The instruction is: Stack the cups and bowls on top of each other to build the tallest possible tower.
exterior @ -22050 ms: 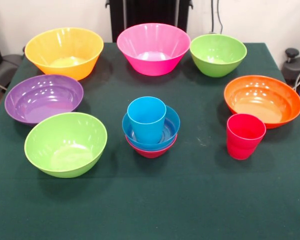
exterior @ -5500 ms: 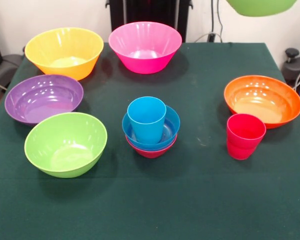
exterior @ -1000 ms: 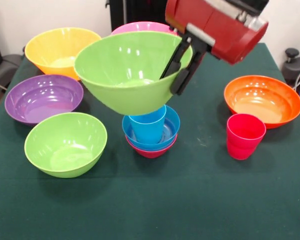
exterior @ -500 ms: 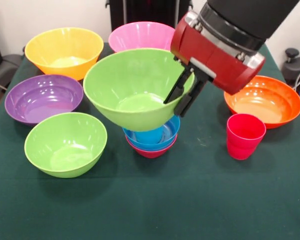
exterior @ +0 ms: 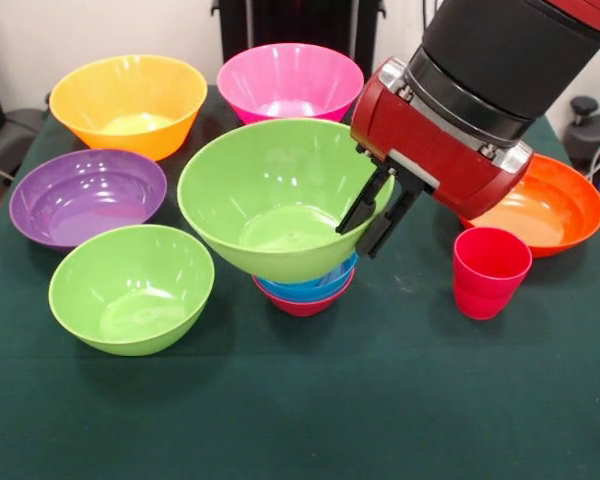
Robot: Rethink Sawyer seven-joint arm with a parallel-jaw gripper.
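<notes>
Front view is showing the hand [exterior: 373, 213] gripping the rim of a lime green bowl [exterior: 280, 200] at its three o'clock edge, one finger inside and one outside. That bowl is sitting upright over the tower [exterior: 306, 290] of blue and red pieces at the desk [exterior: 300, 410] centre, hiding the tower's top. At four o'clock from the tower, the red cup [exterior: 490, 271] is standing alone, just in front of the orange bowl [exterior: 555, 205]

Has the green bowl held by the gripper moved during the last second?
Yes. The held green bowl, pinched at its rim by the gripper, has come down toward the small blue bowl and now hides the blue cup.
</notes>
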